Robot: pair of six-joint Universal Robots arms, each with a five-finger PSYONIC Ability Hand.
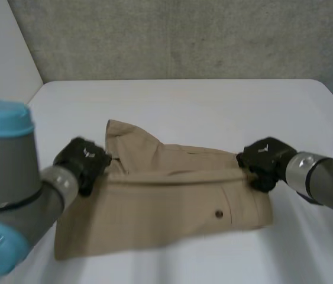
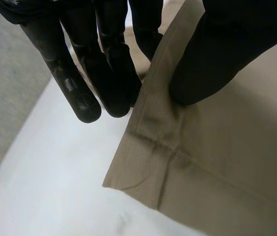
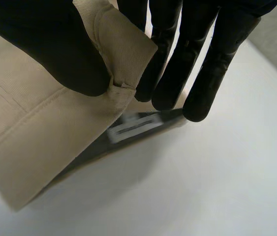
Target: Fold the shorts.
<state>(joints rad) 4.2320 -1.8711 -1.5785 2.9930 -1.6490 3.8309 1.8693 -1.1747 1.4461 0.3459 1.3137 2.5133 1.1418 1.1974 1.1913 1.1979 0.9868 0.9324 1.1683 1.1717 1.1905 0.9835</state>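
Head view: on the white table (image 1: 184,100), left hand (image 1: 83,160) and right hand (image 1: 264,158) each pinch opposite ends of the tan shorts (image 1: 166,204) between thumb and fingers.

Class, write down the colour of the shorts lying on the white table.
The shorts are plain tan (khaki), with no pattern. The head view shows this best.

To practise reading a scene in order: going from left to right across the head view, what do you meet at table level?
left hand pinching the shorts' edge → shorts → button → right hand pinching the opposite edge
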